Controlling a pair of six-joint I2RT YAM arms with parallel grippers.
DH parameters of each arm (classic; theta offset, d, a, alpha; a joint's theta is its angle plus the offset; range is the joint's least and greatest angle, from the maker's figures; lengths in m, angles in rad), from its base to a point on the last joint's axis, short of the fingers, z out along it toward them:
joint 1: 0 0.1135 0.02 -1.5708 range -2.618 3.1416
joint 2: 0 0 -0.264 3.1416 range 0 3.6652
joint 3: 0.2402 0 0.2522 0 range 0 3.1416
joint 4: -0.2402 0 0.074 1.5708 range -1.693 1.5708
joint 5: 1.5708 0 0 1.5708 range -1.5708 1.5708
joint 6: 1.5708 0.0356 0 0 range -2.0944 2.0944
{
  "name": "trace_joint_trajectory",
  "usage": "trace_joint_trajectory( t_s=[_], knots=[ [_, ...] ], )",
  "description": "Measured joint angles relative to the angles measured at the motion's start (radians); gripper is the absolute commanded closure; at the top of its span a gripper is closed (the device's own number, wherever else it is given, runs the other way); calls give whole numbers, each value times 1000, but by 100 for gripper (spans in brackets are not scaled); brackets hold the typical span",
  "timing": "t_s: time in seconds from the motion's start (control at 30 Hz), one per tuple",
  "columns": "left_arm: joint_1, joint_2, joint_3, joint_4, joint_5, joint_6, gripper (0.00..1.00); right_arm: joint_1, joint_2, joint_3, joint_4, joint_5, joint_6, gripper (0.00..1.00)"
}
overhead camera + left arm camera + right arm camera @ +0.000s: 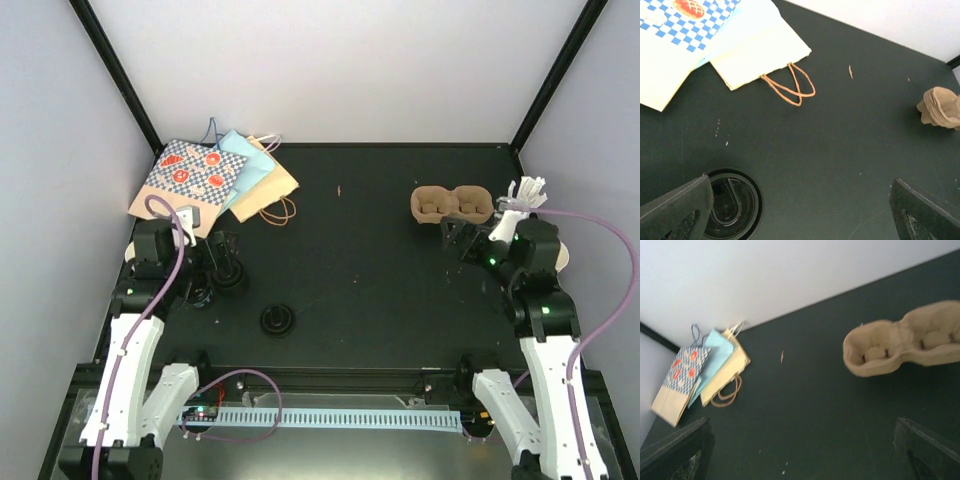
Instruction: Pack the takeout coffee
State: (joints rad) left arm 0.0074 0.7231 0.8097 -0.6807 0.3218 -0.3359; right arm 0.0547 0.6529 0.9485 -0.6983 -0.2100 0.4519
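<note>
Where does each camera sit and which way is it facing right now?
Top external: above and behind the arms, looking down on the table; both arms show.
Left wrist: on the left arm, facing the paper bags; open left claw at the bottom corners, black lid beside it.
Right wrist: on the right arm, facing the cup tray; open right claw at the bottom corners.
Shared: all three show bags and tray.

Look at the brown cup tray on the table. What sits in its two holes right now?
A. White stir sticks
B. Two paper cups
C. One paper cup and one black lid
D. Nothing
D: in the right wrist view both holes of the cup tray show only bare brown pulp, and the top view agrees.
</note>
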Motion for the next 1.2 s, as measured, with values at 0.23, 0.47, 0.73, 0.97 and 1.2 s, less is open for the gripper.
trace_joint_trajectory(
  t_s=[0.23, 0.47, 0.73, 0.97, 1.2],
  knots=[
    [0, 221, 49, 13, -3, 72, 1, 0, 95, -100, 74, -169, 16, 0],
    [-1, 506, 253, 5, -102, 100, 1, 11, 180, -143, 102, -222, 26, 0],
    [-26, 931, 603, -47, -258, 110, 1, 52, 221, -143, 112, -257, 21, 0],
    [-101, 1294, 1032, -213, -527, 158, 1, 68, 203, -159, 143, -291, 21, 0],
    [-136, 1497, 1204, -280, -689, 251, 1, 69, 187, -159, 146, -297, 21, 0]
  ],
)
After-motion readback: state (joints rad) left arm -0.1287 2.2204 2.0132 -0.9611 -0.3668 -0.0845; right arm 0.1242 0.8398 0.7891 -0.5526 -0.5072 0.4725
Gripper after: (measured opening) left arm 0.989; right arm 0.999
